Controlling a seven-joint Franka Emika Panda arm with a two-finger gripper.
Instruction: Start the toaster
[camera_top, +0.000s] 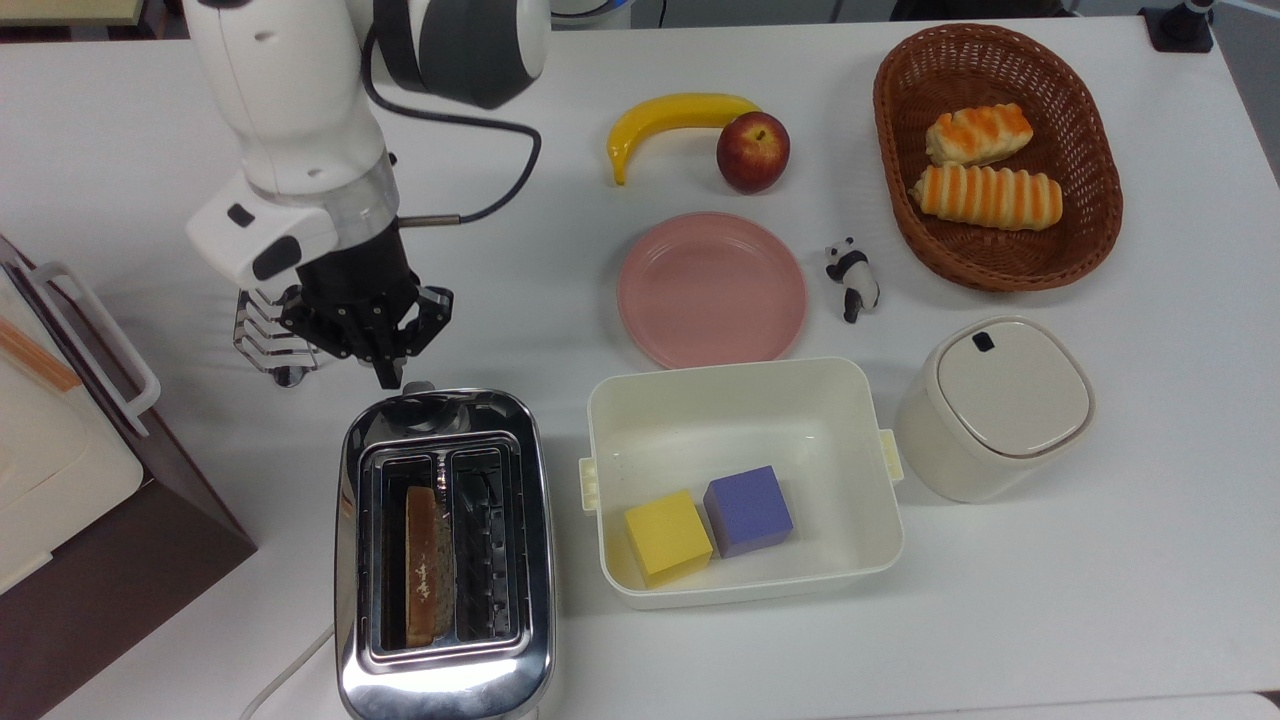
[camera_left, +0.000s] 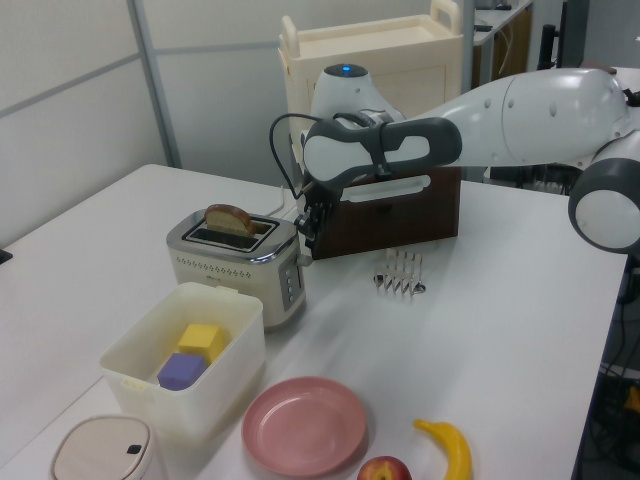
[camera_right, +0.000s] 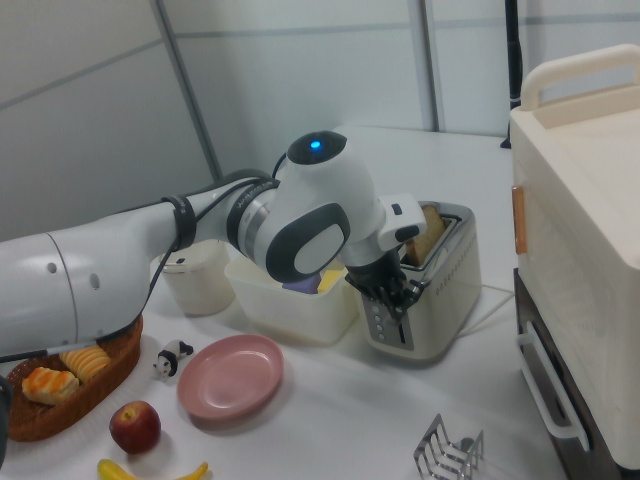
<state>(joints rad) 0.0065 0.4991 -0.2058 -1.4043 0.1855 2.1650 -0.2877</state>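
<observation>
The chrome two-slot toaster (camera_top: 445, 600) stands at the front left of the top view, with a slice of bread (camera_top: 428, 565) upright in the slot on the top view's left. Its small lever (camera_top: 418, 387) sticks out of the far end, and a white cord (camera_top: 285, 675) trails from the near end. My gripper (camera_top: 388, 378) is shut and empty, pointing down just above and beside the lever. In the left view the gripper (camera_left: 306, 236) hangs at the right end of the toaster (camera_left: 240, 265). In the right view the gripper (camera_right: 402, 300) is in front of the control face of the toaster (camera_right: 432, 290).
A wire toast rack (camera_top: 268, 345) sits just behind my wrist. A white and brown box appliance (camera_top: 70, 480) fills the top view's left edge. A white bin (camera_top: 745, 400) with two cubes stands right of the toaster, then a pink plate (camera_top: 712, 288), a lidded pot (camera_top: 1000, 405), fruit and a bread basket (camera_top: 1000, 150).
</observation>
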